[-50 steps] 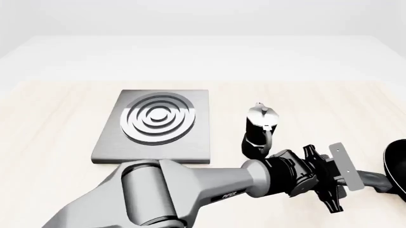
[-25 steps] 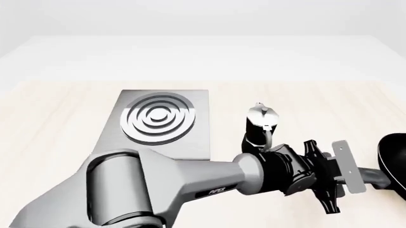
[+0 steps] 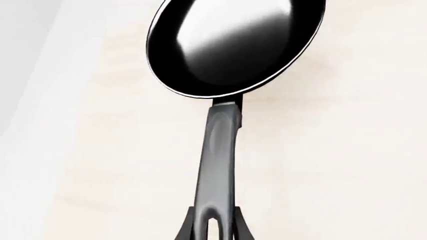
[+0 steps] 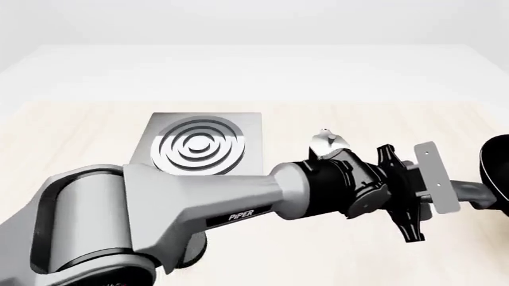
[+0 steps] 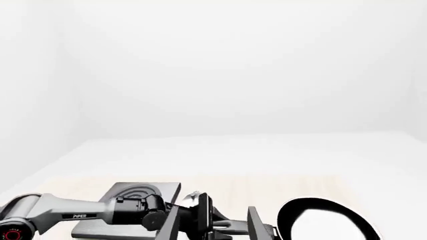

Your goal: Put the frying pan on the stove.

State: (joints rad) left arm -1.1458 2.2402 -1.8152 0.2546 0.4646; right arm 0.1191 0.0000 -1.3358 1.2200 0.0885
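The frying pan [image 3: 233, 45] is a round black pan with a glossy pale sheen inside and a long dark grey handle [image 3: 217, 150]. My left gripper [image 3: 213, 231] is shut on the end of that handle. In the front view the left gripper [image 4: 469, 193] reaches far right, and only the pan's rim [image 4: 499, 173] shows at the frame edge. The stove [image 4: 199, 146], a grey slab with silver rings, lies left of centre, its near part hidden by my left arm. The right wrist view shows the stove [image 5: 143, 192] and pan [image 5: 327, 220] from afar. My right gripper is open, its fingers showing at the bottom of that view.
A small black-and-silver moka pot [image 4: 326, 142] stands between the stove and the pan; only its top shows above my left wrist. The left arm's thick links [image 4: 159, 214] cross the near table from left to right.
My left arm has risen, carrying the pan upward by its handle. The wrist now covers the moka pot's lower body, which showed before.
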